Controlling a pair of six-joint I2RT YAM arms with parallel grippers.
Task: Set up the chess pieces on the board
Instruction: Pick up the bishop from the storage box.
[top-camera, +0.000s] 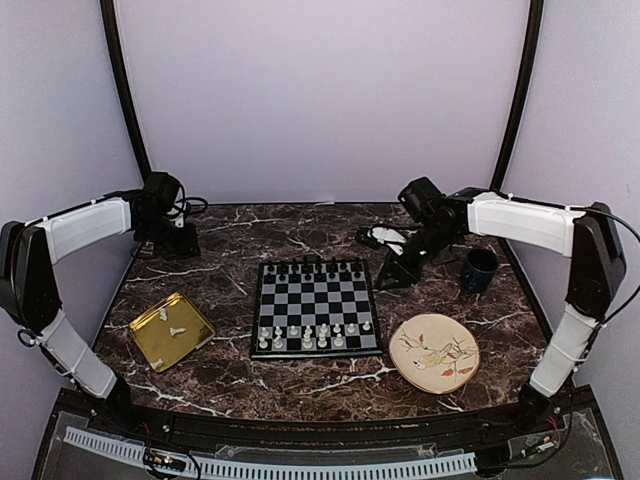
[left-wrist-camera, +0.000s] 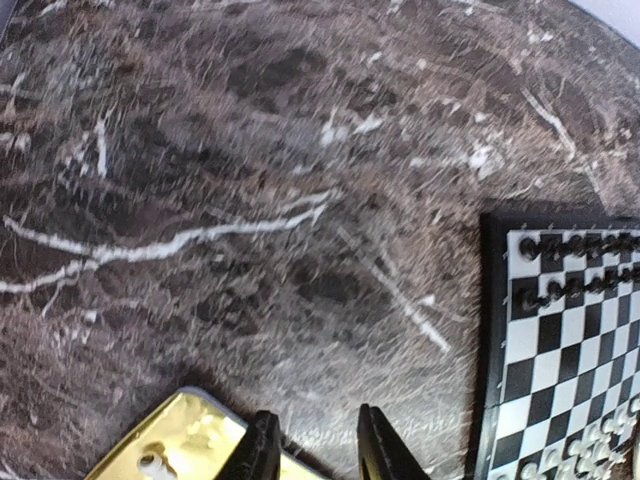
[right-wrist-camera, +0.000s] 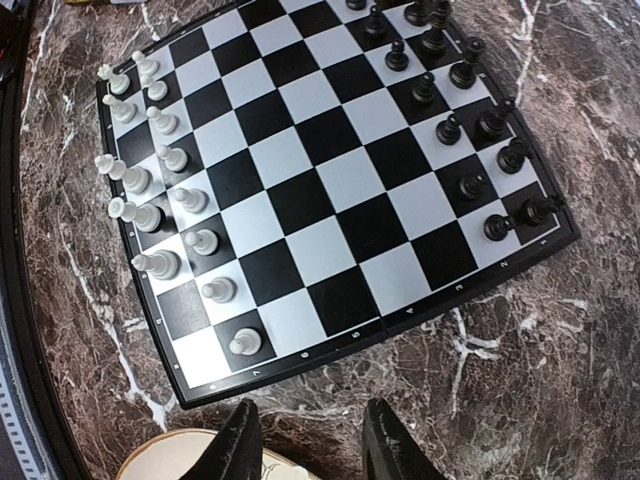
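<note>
My left pincer (left-wrist-camera: 318, 452) hangs open, its two fingers (left-wrist-camera: 262, 455) apart with nothing between them, over the dark marble table (left-wrist-camera: 250, 200). A corner of the gold tray (left-wrist-camera: 195, 435) shows just by one finger. Three small white pieces lie in that tray (the overhead view shows another one lying near it). My right pincer (right-wrist-camera: 312, 445) is likewise spread and empty, poised above the table just off one edge of the board (right-wrist-camera: 330, 200), with the rim of the painted plate (right-wrist-camera: 165, 455) showing beside one finger. Most of the white chess pieces (right-wrist-camera: 160, 190) stand in two rows along one side of the board, and the black pieces (right-wrist-camera: 470, 130) stand in two rows along the opposite side. Seen from above, the board lies mid-table between tray and plate, and a dark cup (top-camera: 478, 268) stands at the far right, well behind the plate.
</note>
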